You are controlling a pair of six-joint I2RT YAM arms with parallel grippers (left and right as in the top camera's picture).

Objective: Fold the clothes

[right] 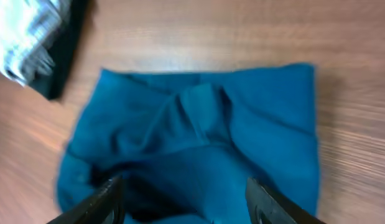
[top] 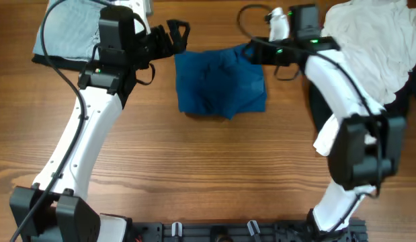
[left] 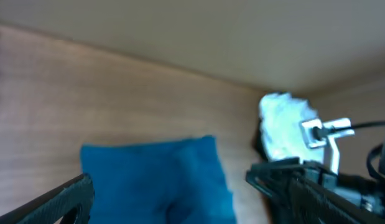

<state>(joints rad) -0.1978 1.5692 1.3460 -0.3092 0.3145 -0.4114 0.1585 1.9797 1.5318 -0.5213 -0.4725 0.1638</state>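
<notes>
With the left claw (top: 180, 35) and right claw (right: 189, 198) wide and empty, each likely had to pinch one corner of the blue cloth (top: 221, 84).

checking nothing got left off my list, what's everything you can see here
blue garment: 1, blue, rumpled, middle of the table between the two grippers
white clothes pile: 1 pile, white, far right corner
grey garment: 1, light grey, far left corner
dark box: 1, black, under the grey garment's edge
table: 1, brown wood, under everything
left gripper: 1, black, open, just left of the blue garment
right gripper: 1, black, open, over the blue garment's right edge
</notes>
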